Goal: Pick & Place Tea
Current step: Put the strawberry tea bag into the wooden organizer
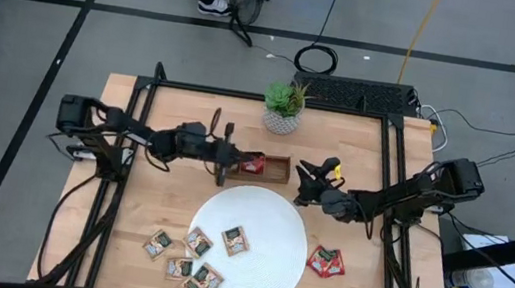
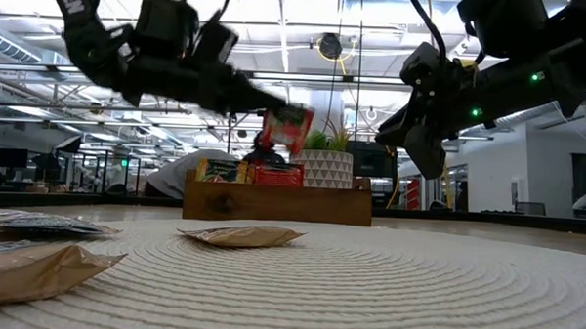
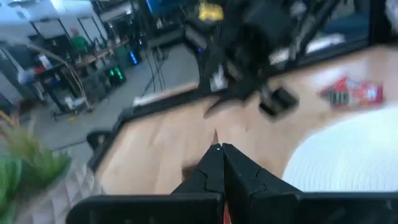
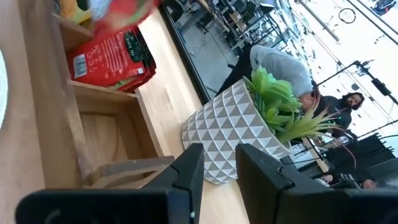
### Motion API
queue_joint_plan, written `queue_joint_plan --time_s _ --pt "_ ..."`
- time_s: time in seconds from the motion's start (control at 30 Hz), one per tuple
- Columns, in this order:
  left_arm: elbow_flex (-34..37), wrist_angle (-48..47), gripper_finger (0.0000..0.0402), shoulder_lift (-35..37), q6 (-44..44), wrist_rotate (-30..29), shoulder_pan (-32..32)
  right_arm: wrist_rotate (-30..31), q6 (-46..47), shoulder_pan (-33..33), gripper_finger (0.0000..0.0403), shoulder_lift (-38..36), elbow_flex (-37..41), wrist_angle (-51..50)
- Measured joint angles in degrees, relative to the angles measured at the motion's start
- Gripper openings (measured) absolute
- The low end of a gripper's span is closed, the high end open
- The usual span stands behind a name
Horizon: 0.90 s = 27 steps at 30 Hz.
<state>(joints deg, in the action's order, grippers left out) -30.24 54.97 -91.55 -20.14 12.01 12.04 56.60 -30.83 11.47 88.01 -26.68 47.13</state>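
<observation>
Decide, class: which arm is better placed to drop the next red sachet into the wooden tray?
Left. Its gripper is shut on a red sachet directly above the wooden tray. The right gripper hovers open and empty beside the tray.

Plate [image 1: 268,252], tray [image 1: 277,170] (potted plant [image 1: 284,105] behind)
</observation>
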Motion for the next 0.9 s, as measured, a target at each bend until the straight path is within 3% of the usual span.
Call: queue_joint_plan --time_s 0.17,0.73,0.9 --pt "2.53 5.09 0.0000 -2.46 -3.12 4.85 0.65 -2.99 -0.02 -0.21 0.0078 0.00 1.37 3.57" --pt "-1.24 8.58 0.0000 -13.61 -5.03 3.95 3.16 -4.40 -0.45 -0.27 0.0077 0.00 1.80 5.34" --pt "-1.84 8.80 0.0004 -13.99 -4.49 3.97 3.15 -4.40 -0.44 -0.27 0.0077 -0.02 1.80 5.32"
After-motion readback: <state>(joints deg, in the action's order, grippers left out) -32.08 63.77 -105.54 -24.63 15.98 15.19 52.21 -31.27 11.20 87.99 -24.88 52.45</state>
